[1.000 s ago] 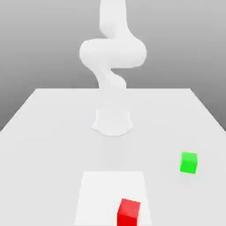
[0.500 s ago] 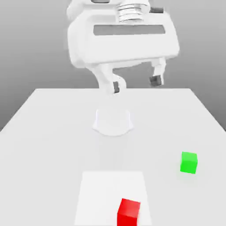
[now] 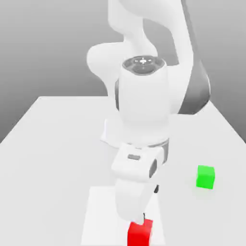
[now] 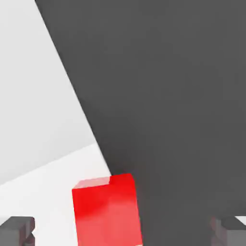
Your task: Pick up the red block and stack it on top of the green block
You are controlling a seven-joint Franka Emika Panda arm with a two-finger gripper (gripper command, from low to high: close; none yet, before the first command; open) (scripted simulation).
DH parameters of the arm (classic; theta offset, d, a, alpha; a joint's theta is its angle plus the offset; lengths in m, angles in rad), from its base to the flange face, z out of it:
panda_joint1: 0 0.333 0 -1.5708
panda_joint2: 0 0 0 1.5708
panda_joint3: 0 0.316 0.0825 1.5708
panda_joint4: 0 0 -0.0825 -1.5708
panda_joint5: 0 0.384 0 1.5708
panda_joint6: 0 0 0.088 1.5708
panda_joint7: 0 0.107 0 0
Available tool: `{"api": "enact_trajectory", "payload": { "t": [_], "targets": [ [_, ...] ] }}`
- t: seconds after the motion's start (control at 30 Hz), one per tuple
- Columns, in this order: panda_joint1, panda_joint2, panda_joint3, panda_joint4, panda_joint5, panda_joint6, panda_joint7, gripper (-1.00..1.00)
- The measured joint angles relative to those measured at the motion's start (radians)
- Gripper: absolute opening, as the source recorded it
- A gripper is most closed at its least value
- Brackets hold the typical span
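Gripper point(image 4: 123, 230) jaws open, straddling red block point(image 4: 108, 209) at desk point(image 3: 48, 144) front edge; green block point(image 3: 205, 177) nr right edge.

arm: swung down from high above the table | hand point(image 4: 123, 230): now over red block point(image 3: 140, 232) (fingers spread wide)

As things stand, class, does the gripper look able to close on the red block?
Probably yes: the gripper is open, its fingertips either side of the red block, with nothing between them.
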Motion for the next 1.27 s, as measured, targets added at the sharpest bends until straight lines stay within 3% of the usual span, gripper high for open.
{"api": "enact_trajectory", "payload": {
  "t": [0.13, 0.17, 0.4, 0.57, 0.93, 1.17, 1.2, 1.27],
  "targets": [
    [-0.033, 0.14, 0.045, 0.018, 0.046, 0.109, -0.059, 0.0],
    [-0.045, 0.169, 0.059, 0.023, 0.058, 0.132, -0.069, -1.0],
    [-0.046, 0.172, 0.06, 0.023, 0.059, 0.133, -0.07, -1.0],
    [-0.004, 0.015, 0.02, -0.012, -0.021, 0.012, -0.02, -1.0],
    [0.369, -0.34, 0.264, -0.349, -0.121, -0.003, -0.256, -1.0],
    [0.398, -0.171, 0.276, -0.375, -0.151, 0.199, -0.266, -1.0],
    [0.398, -0.149, 0.275, -0.375, -0.157, 0.22, -0.262, 1.0],
    [0.398, -0.149, 0.275, -0.375, -0.157, 0.22, -0.262, 1.0]
  ]
}}
